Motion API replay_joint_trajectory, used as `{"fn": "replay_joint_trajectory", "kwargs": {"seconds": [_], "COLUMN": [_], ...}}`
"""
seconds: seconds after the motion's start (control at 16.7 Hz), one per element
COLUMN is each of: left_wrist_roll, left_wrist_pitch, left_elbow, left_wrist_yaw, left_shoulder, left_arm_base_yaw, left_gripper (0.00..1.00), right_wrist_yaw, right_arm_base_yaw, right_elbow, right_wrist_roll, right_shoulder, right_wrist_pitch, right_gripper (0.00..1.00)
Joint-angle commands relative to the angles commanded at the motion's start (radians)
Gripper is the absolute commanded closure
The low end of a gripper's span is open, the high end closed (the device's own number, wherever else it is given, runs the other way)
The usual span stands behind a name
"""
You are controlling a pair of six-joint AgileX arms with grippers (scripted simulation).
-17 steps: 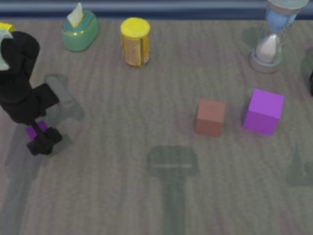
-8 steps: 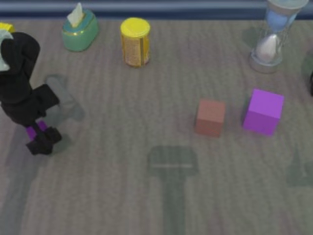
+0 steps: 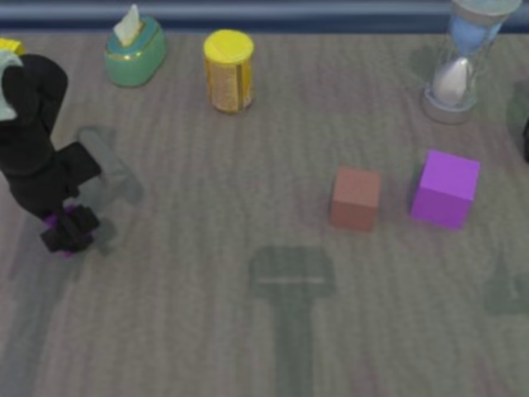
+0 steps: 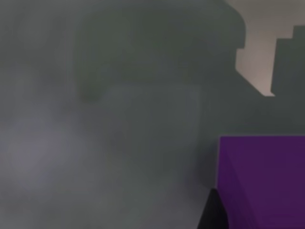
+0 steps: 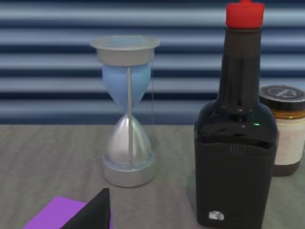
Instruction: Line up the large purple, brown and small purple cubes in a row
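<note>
My left gripper (image 3: 69,230) is down at the table's left side, open, with its jaws standing around the small purple cube (image 3: 52,220), which shows only as slivers of purple. In the left wrist view that cube (image 4: 262,181) fills the corner beside one dark finger (image 4: 213,212). The brown cube (image 3: 355,198) sits right of centre. The large purple cube (image 3: 446,188) is just to its right, a small gap between them. My right gripper (image 3: 526,139) is parked at the right edge, open; one finger (image 5: 97,212) shows above the large purple cube (image 5: 55,214).
Along the back stand a green tissue box (image 3: 134,54), a yellow can (image 3: 229,70) and an hourglass (image 3: 456,70). In the right wrist view a dark sauce bottle (image 5: 236,143) and a jar (image 5: 286,129) stand near the hourglass (image 5: 127,119).
My left gripper has come down over the small purple cube, so less purple shows now. The brown and large purple cubes have not moved.
</note>
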Motion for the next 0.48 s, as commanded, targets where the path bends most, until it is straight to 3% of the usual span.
{"fn": "replay_joint_trajectory", "kwargs": {"seconds": [0.48], "left_wrist_roll": [-0.015], "left_wrist_pitch": [-0.038], "left_elbow": [0.011], "left_wrist_yaw": [0.018], "left_shoulder": [-0.044], "left_arm_base_yaw": [-0.001], "left_gripper": [1.0], "right_wrist_yaw": [0.0], "right_arm_base_yaw": [0.0], "right_elbow": [0.0], "right_wrist_roll": [0.0], "right_shoulder": [0.0], "right_wrist_pitch": [0.0], "right_gripper": [0.0]}}
